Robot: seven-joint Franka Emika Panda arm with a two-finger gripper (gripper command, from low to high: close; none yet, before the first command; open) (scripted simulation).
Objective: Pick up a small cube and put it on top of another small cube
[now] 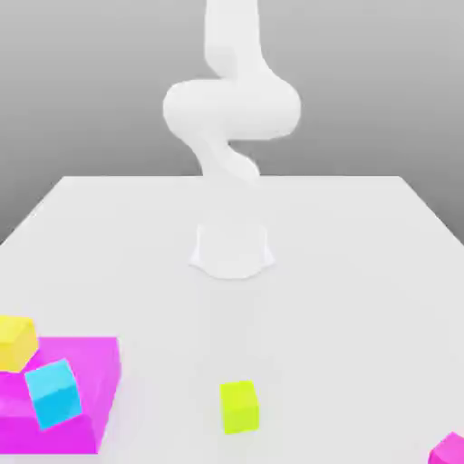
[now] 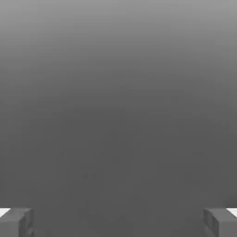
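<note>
And there sat the lime cube (image 1: 240, 407), down on the table (image 1: 317, 272), outside the grasp of the pincer (image 2: 118, 223), whose jaws stood wide and empty! The magenta cube (image 1: 449, 450) waited outside those jaws too, as did the big magenta block (image 1: 100, 381). Good play called for swinging over the lime one, squaring to its turned faces, sinking straight, then squeezing evenly
</note>
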